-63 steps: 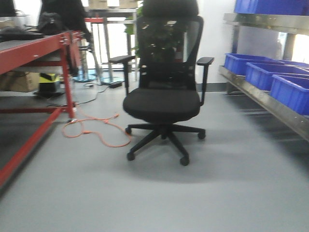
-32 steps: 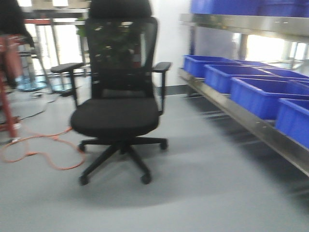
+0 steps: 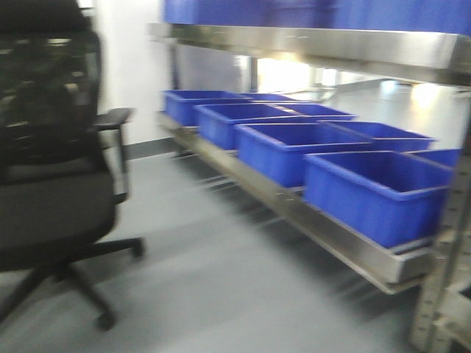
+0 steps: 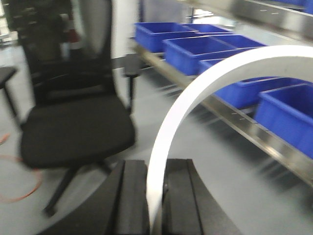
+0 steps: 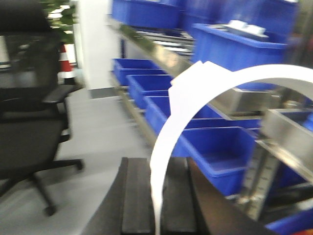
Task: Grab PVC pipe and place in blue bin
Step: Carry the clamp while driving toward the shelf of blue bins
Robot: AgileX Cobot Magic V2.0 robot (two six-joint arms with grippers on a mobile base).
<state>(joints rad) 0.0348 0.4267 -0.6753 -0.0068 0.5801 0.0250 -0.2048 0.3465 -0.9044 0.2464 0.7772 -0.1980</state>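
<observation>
One PVC pipe [image 4: 254, 62], a white arc-shaped strip, rises from between the black fingers of my left gripper [image 4: 156, 164], which is shut on it, and curves up to the right. In the right wrist view a second white PVC pipe [image 5: 274, 73] arches the same way, and my right gripper [image 5: 157, 161] is shut on its lower end. Blue bins [image 3: 375, 195] sit in a row on a low steel shelf [image 3: 346, 246] to the right, also seen as blue bins [image 4: 288, 112] and blue bins [image 5: 220, 147]. Neither gripper appears in the front view.
A black office chair [image 3: 51, 198] on castors stands at the left on the grey floor [image 3: 221, 287]. An upper steel shelf [image 3: 316, 44] carries more blue bins. A steel upright [image 3: 449, 294] is close at the right edge.
The front view has swung to the right. The chair slid from the middle to the left edge, the red bench and orange cable left view, and the bin shelf now fills the right.
</observation>
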